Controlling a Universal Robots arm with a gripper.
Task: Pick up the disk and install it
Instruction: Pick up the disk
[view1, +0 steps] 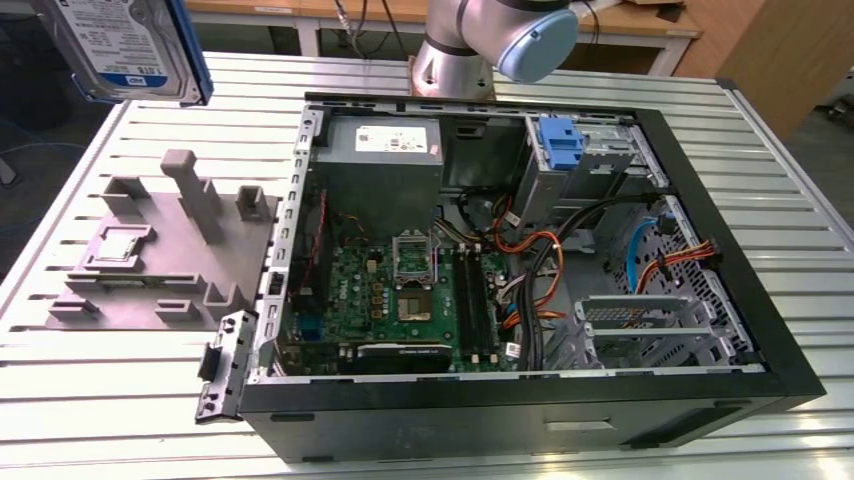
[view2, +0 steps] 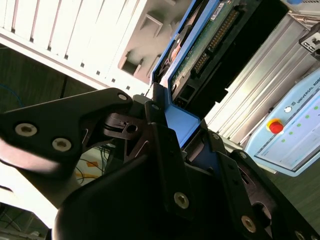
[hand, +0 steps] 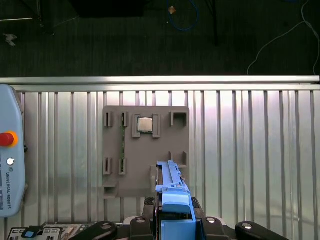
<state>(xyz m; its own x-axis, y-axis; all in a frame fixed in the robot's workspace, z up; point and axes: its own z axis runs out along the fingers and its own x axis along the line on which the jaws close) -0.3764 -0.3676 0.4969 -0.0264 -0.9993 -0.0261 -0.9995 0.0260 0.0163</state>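
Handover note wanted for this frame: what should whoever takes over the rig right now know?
End effector: shut on the disk, clamping its blue carrier.
Disk: held in the air, clear of the grey fixture, to the exterior view's left of the open computer case.
Done: pickup. A small chip sits in the fixture.
Left: the disk is not yet in the case.

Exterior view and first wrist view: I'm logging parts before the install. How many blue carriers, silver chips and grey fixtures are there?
Blue carriers: 2, one framing the disk, the second carrier in the computer case
Silver chip: 1
Grey fixture: 1
Total: 4
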